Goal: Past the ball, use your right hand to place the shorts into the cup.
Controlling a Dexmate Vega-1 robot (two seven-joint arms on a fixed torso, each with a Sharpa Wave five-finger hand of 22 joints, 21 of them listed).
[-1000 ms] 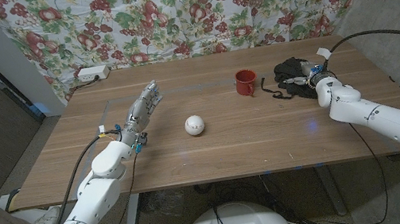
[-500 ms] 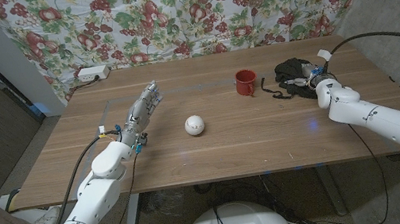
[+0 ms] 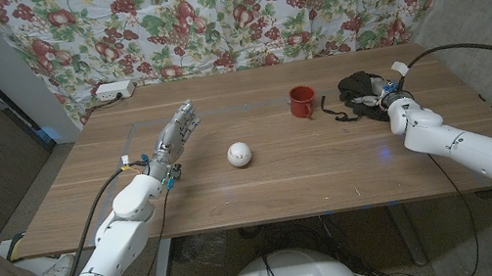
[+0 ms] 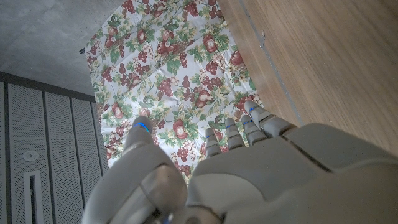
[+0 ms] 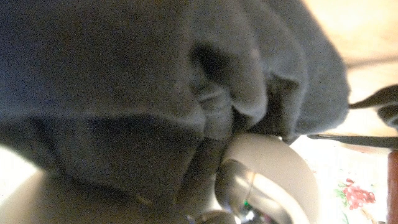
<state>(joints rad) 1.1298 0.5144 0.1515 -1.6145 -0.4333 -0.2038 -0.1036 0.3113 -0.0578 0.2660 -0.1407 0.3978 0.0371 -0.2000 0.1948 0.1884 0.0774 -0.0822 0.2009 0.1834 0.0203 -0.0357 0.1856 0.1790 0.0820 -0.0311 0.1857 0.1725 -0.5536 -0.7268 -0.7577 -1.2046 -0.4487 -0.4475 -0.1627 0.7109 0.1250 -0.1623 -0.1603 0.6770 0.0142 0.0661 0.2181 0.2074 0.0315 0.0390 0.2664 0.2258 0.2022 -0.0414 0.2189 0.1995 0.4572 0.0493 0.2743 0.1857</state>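
Note:
The dark shorts (image 3: 355,91) lie crumpled on the table at the far right, a drawstring trailing toward the red cup (image 3: 301,102), which stands upright just to their left. My right hand (image 3: 385,94) is pushed into the shorts' right side. In the right wrist view the dark cloth (image 5: 124,81) bunches in folds over a pale finger (image 5: 267,162), but the hand is only starting to close on it. The white ball (image 3: 240,155) sits mid-table, nearer me than the cup. My left hand (image 3: 176,134) hovers at the left, fingers stretched and apart, holding nothing; its back (image 4: 249,180) shows in the left wrist view.
A white power strip (image 3: 112,91) lies at the table's far left corner. A fruit-patterned cloth (image 3: 226,12) hangs behind the table. The wooden table (image 3: 311,172) shows bare wood between the ball and the front edge.
My right hand has shifted slightly further into the shorts. The left arm, ball and cup have not moved.

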